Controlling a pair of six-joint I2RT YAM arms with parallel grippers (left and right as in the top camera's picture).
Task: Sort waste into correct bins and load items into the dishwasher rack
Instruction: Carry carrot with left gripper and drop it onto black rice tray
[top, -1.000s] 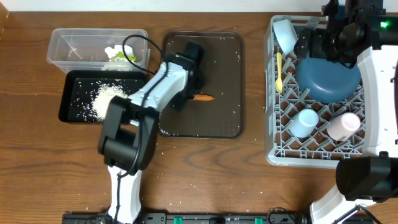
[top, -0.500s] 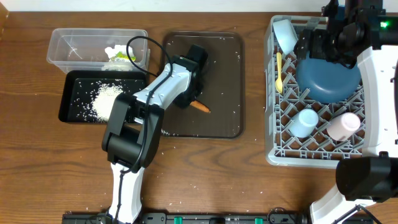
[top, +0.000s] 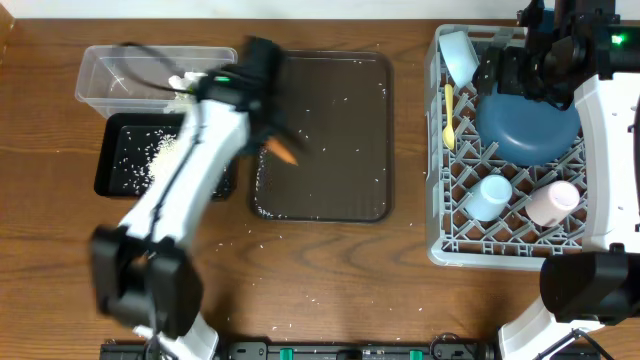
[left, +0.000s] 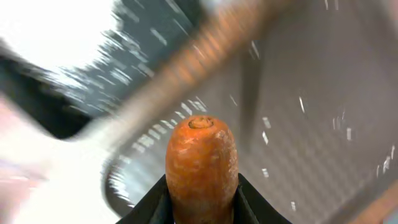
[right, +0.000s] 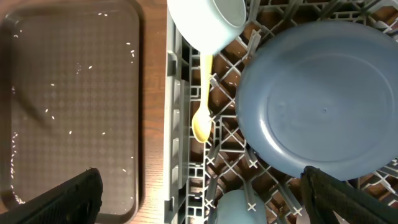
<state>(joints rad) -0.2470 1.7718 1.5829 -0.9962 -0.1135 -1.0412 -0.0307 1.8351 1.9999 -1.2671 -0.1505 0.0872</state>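
Note:
My left gripper (top: 273, 140) is shut on the orange carrot stick (top: 284, 151), which hangs over the left edge of the brown serving tray (top: 340, 120); the arm is blurred with motion. In the left wrist view the carrot stick (left: 200, 163) stands out from between the two black fingers of the gripper (left: 202, 208). Left of it are the clear tub (top: 110, 75), holding crumpled paper (top: 183, 82), and the black tray (top: 118, 170), holding rice (top: 158, 150). My right gripper (right: 202, 199) hangs open above the dishwasher rack (top: 440, 225).
The rack holds a dark blue plate (top: 528, 125), a light blue bowl (top: 458, 55), a yellow spoon (top: 449, 115), a light blue cup (top: 492, 195) and a pink cup (top: 553, 202). Stray rice grains dot the brown tray and the table's front.
The left gripper shut on the carrot stick, lifted it off the brown tray and swung it left toward the bins. The right arm has not moved.

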